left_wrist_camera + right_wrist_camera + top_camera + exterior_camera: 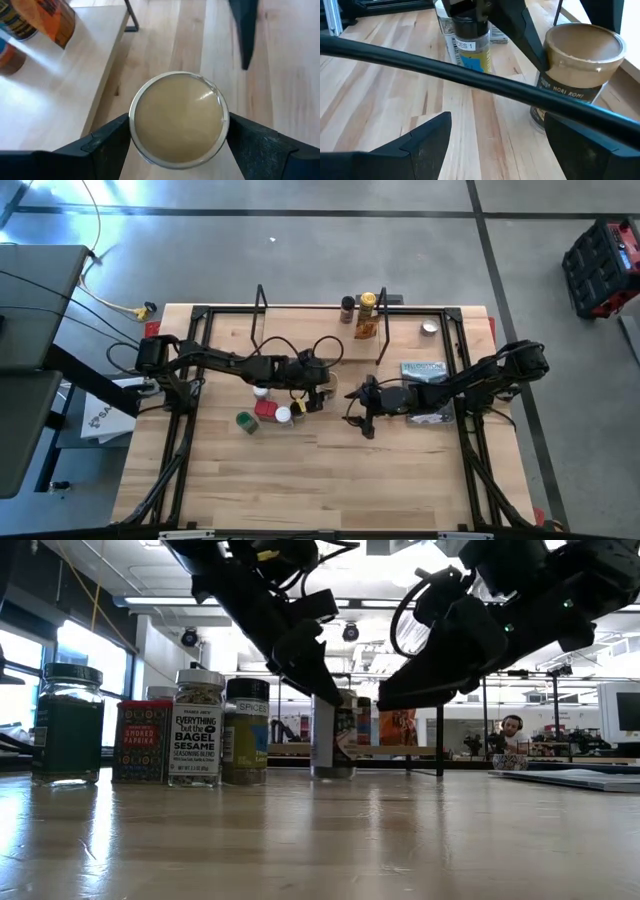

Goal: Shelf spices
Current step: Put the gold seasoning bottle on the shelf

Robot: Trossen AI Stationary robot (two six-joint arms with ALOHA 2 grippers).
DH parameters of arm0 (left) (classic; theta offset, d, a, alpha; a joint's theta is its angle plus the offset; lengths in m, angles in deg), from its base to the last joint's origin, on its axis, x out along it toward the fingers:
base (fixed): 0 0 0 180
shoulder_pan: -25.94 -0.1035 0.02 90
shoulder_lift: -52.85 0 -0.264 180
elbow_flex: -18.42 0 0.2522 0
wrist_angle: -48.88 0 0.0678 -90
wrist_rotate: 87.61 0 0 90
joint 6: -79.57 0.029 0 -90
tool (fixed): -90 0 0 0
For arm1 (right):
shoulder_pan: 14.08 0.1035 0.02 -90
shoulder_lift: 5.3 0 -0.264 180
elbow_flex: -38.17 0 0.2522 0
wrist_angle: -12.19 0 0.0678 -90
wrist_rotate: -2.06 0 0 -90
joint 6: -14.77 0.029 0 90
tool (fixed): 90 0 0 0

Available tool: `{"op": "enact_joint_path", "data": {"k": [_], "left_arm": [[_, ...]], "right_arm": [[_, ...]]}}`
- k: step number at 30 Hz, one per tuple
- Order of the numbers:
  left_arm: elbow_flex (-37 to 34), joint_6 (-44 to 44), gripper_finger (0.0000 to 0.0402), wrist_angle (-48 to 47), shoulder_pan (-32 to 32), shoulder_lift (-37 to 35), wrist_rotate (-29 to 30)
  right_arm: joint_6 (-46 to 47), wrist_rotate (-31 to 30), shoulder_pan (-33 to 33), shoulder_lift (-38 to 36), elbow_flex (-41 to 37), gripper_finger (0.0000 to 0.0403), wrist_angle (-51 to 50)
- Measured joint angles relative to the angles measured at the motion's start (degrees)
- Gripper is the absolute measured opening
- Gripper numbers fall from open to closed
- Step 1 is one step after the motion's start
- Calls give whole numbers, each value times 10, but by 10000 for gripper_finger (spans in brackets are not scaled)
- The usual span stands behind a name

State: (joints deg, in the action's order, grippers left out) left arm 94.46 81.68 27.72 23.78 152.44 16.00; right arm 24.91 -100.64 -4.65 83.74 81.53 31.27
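A jar with a tan lid [177, 117] stands on the table just in front of the shelf [310, 330]. It also shows in the right wrist view [580, 65] and the low view [333, 740]. My left gripper [322, 392] is shut on it from above. My right gripper [364, 425] hangs open and empty a little to the jar's right, and its wrist view [495, 135] looks at the jar. A dark jar [347, 307], a yellow jar [367, 302] and an orange packet [365, 327] stand on the shelf. Several more jars [265, 410] stand on the table to the left. My left gripper pinches the tan-lidded jar between its two fingers [107, 142], one on each side of the jar just below the lid's rim [134, 131]. The fingers come from above, slanting down. The jar stands upright with its bottom on the table [333, 774].
A silver disc [429, 328] and a grey-blue booklet [424, 370] lie at the back right. A black cable [470, 75] crosses the right wrist view. The shelf's wire uprights [383, 320] stand close behind both grippers. Bare tabletop lies toward the near edge [320, 480].
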Motion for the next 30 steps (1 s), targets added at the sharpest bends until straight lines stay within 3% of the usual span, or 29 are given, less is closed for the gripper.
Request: {"op": "enact_joint_path", "data": {"k": [6,15,19,24,30], "left_arm": [[-1,-6,301,-23,14,-21,8],[-1,-50,301,-95,58,-68,88],[-1,-71,301,-113,66,-71,96],[-30,-90,301,-93,67,-71,96],[-82,-99,301,-1,54,-71,84]], "right_arm": [[-3,-37,5,-8,0,312,-8],[-49,-37,-13,-55,0,312,-14],[-61,-32,-30,-58,0,312,-14],[-46,1,-53,-40,0,312,-18],[-46,11,-60,-6,0,312,3]]}}
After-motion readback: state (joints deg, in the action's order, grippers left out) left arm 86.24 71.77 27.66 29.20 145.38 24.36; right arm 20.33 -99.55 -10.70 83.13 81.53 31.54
